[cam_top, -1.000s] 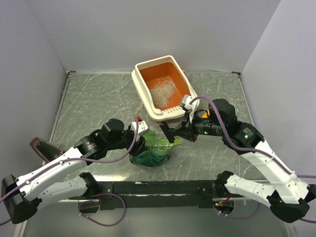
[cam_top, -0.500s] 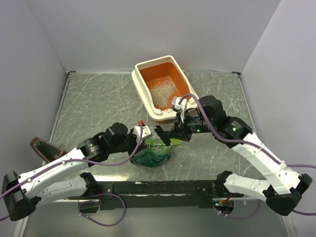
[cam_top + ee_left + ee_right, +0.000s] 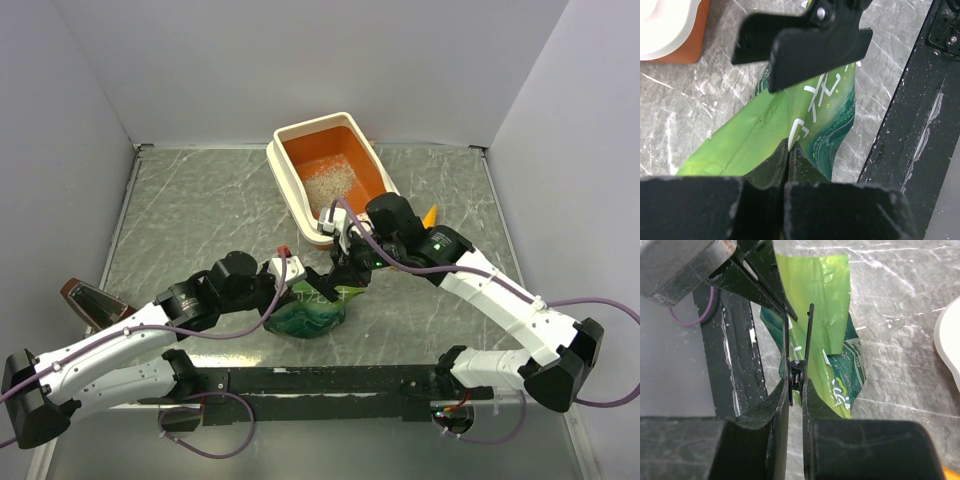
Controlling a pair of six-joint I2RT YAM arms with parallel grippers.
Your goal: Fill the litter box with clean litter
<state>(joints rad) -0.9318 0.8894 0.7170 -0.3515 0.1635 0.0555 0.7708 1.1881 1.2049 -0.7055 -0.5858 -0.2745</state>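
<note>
From where I stand, they're on clipping the bag shut, not pouring now. The left gripper (image 3: 789, 162) has its jaws pressed tight together on a fold of the crinkly green plastic bag (image 3: 312, 308), well above the grey marbled table (image 3: 180, 210). The right gripper (image 3: 796, 390) is nearly closed too, squeezing the handles of a black spring clip (image 3: 815, 47). The clip sits just above the left jaws, over the bag's upper edge. I can't tell whether it bites the bag or hangs free of it.

The big rectangular plastic litter box (image 3: 288, 192), orange inside with a cream rim, stands beyond the right jaws, apart from the bag. Only a thin patch of pale grey clean litter (image 3: 330, 185) lies on its floor.

Next, I'd reckon, the clip must go onto the bag's mouth while the left holds firm. Then the clip gets let go to keep the bag shut.

A second ago the left jaws stood open above the bag; they've since dropped and shut. The right arm has swung in toward the bag, uncovering an orange-yellow scoop tip (image 3: 430, 213) beside the box. Bag and box haven't shifted.
</note>
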